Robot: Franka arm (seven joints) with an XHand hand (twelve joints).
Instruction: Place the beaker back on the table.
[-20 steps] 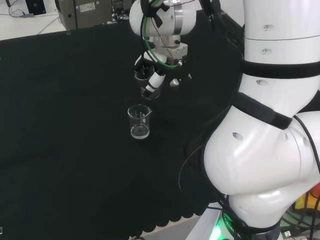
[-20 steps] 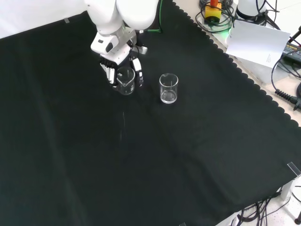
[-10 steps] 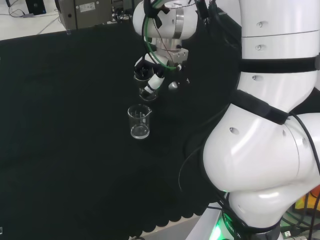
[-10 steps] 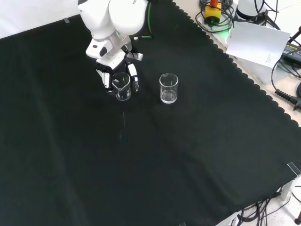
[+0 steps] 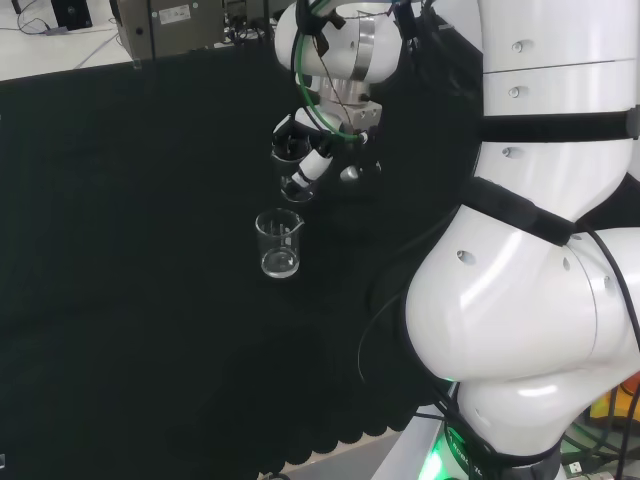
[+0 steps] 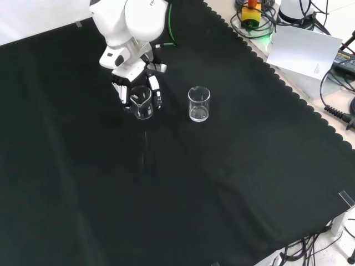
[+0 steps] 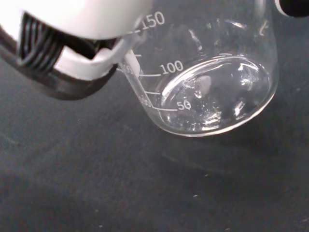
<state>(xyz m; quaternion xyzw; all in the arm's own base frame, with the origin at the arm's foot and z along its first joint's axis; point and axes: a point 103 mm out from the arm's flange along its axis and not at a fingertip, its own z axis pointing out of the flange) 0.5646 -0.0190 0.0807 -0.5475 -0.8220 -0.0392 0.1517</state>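
The hand curls its fingers around a clear glass beaker with white graduation marks, holding it low over the black cloth, left of a second beaker in the front view.

Black cloth covers the whole bench, creased in long soft folds, its scalloped edge running along the right of the front view. Past that edge, a pale surface carries tangled black cables and a white sheet. In the head view, grey equipment boxes sit beyond the cloth's far edge on a light floor.
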